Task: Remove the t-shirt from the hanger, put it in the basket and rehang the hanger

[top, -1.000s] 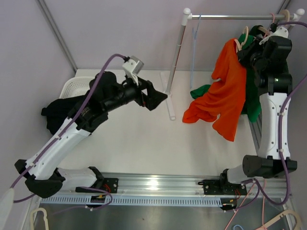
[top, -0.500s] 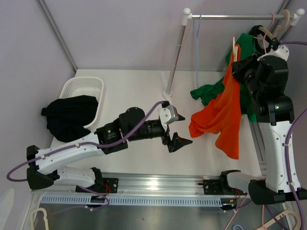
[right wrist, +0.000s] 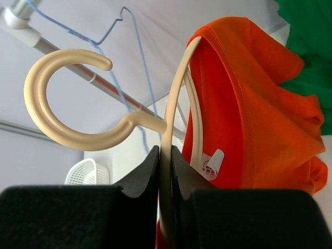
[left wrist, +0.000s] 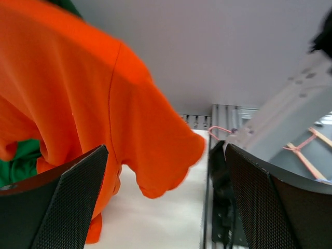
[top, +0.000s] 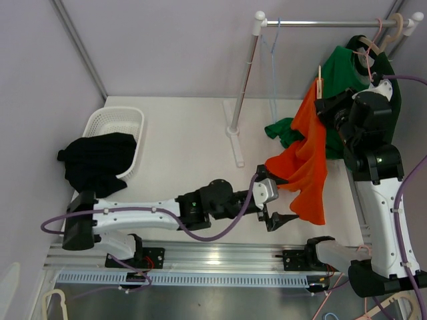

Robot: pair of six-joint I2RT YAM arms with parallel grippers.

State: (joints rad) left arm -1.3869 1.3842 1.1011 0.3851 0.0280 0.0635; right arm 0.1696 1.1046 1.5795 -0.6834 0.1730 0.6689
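The orange t-shirt (top: 307, 160) hangs on a cream hanger (right wrist: 137, 120) over the right side of the table (top: 187, 147), and its lower folds sag towards the front right corner. Nearest to me, the left gripper (top: 287, 200) reaches low along the front edge, right at the shirt's bottom hem. Its jaws stand wide and hold nothing. On the left wrist camera I see one orange sleeve hanging just beyond the two black fingers (left wrist: 62, 202). I cannot tell whether either finger touches the cloth.

Further back and higher, the right gripper (top: 327, 107) is clamped narrow on the hanger just below its neck. The hook curls free of the rail. The shirt's collar and its white label sit over the hanger's shoulder.

Behind the orange cloth a green t-shirt (top: 347, 67) hangs from the metal rail (top: 320, 23) along the far edge. Part of it trails down onto the table. A thin blue wire hanger (top: 272, 53) hangs bare near the rail's left end.

At the far left corner a white basket (top: 113, 120) has a black garment (top: 93, 163) spilling over its front rim.
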